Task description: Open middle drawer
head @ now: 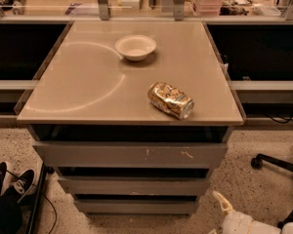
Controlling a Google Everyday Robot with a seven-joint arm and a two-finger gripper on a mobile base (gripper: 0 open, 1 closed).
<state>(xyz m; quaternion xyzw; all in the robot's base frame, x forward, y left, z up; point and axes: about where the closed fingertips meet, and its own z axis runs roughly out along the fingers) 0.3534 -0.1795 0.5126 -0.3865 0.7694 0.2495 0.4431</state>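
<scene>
The middle drawer (134,185) is the plain grey front in the stack under the beige counter, with a dark gap above it. It sits below the taller scratched top front (132,155) and above the narrow bottom front (136,207). It looks pushed in. My gripper (222,203) shows at the bottom right as a pale fingertip on a white body. It is low, to the right of the drawers and a little in front of them, touching nothing.
On the counter (78,87) stand a white bowl (136,47) and a crushed gold can (171,100) lying on its side. An office chair base (278,165) is on the floor at right. Shoes and a cable (12,184) are at left.
</scene>
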